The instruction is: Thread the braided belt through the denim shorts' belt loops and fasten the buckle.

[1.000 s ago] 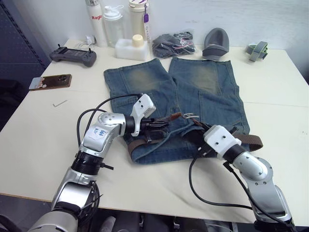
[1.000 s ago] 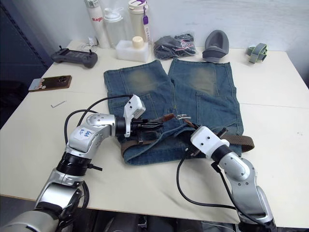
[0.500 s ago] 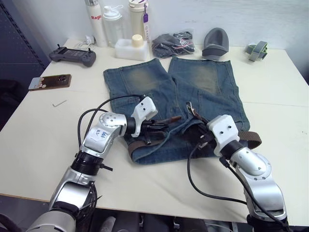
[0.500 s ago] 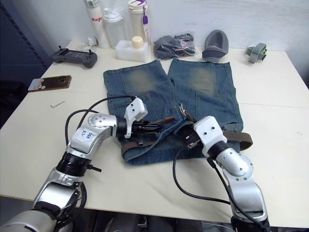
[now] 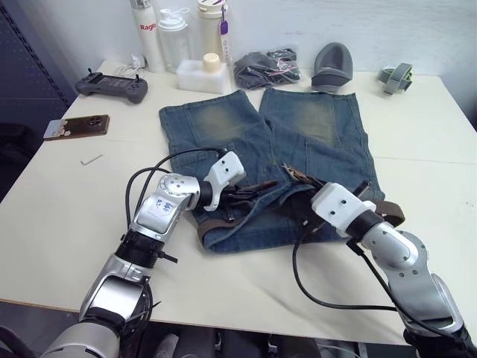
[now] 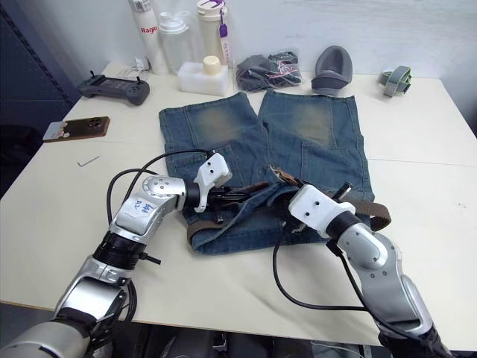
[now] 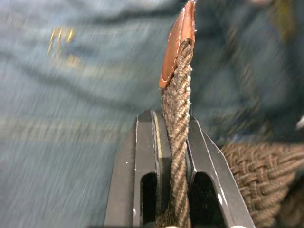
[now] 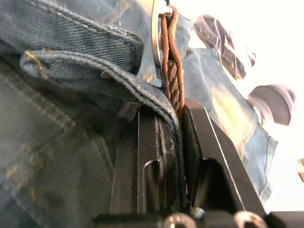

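Behind denim shorts (image 5: 298,142), bottles (image 5: 179,33), controller (image 5: 112,86), phone (image 5: 76,126)

Our cream tabletop (image 5: 67,194)
On it we see denim shorts (image 5: 298,134), controller (image 5: 112,86), phone (image 5: 77,126), bottles (image 5: 175,37), grey cap (image 5: 332,66)

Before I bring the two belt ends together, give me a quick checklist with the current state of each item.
1. Left gripper clamped on the braided belt near its tan tip: ok.
2. Right gripper gripping the buckle end: ok, but a fold of the denim shorts is pinched in with it: not ok.
3. Belt passed through every one of the belt loops: cannot tell.
4. Tip free and pointing towards the buckle: ok.
5. Prong position: cannot tell.
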